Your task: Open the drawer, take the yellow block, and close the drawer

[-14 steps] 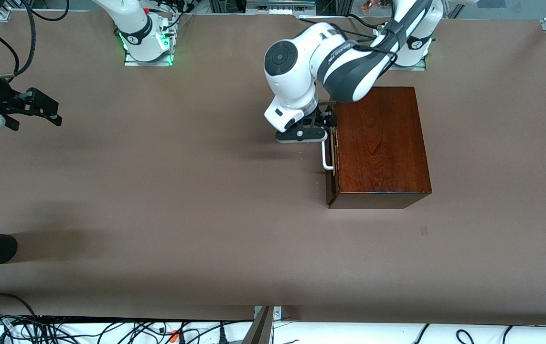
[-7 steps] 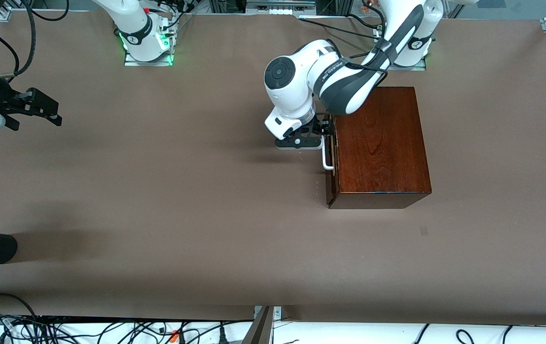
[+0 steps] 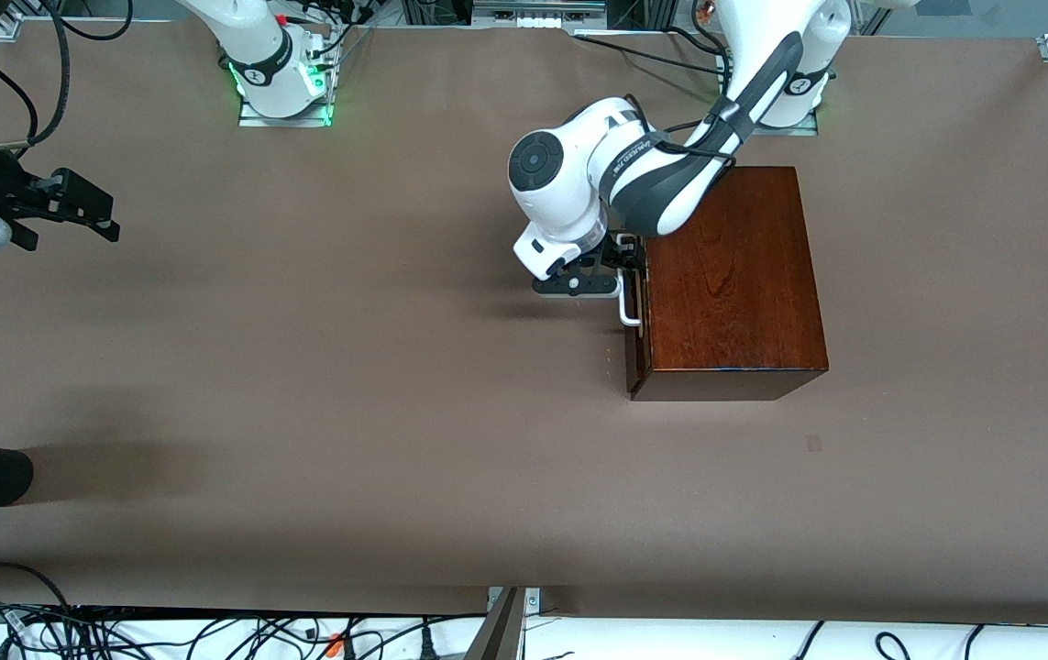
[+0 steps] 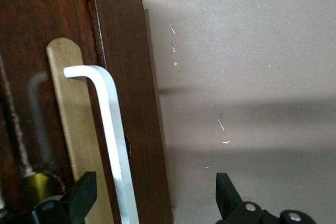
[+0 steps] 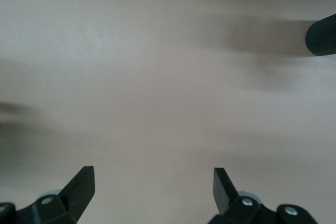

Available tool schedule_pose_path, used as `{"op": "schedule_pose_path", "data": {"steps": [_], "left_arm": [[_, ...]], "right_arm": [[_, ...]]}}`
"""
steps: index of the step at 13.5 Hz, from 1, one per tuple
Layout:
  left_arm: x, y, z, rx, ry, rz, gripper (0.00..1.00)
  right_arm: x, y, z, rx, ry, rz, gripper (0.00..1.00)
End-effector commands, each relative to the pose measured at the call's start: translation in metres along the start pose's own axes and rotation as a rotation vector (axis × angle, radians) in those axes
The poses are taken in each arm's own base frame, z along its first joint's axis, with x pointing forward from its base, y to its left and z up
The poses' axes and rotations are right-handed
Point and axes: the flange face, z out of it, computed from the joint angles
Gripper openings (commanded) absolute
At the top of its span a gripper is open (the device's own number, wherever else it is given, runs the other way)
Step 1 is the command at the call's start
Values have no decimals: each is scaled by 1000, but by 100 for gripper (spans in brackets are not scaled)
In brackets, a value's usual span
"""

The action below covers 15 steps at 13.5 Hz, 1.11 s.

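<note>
While front-hidden, handle (image 4: 113, 145) between tool (image 4: 152, 203) tips.

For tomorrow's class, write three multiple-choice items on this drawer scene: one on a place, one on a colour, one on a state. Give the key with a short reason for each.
1. Where is the left gripper?
A. At the handle on the drawer front
B. Over the top of the wooden box
C. At the table edge nearest the front camera

2. What colour is the handle?
A. Black
B. White
C. Yellow

3. How is the drawer?
A. Pulled fully out
B. Lifted off the table
C. Shut, or nearly so

Key:
1 A: the left wrist view shows the open fingers on either side of the handle bar.
2 B: the bar is white against the dark front.
3 C: the drawer front lies against the box, with no pale inside and no yellow block showing.

The right gripper waits, open, at the right arm's end of the table.
</note>
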Motion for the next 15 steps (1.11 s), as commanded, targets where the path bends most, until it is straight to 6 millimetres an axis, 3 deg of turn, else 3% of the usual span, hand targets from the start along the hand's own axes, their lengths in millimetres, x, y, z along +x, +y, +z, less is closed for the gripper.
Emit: {"op": "schedule_pose_path", "data": {"steps": [1,6,15], "left_arm": [[4,1,4,9,26,-12,100],[7,8,20,30,52,-70,100],[6,20,18,-5,65,-58,100]], "right_arm": [[-2,-6,-4,2,0,-3,100],[-2,-6,-4,2,0,-3,100],[-2,-6,-4,2,2,-3,100]]}}
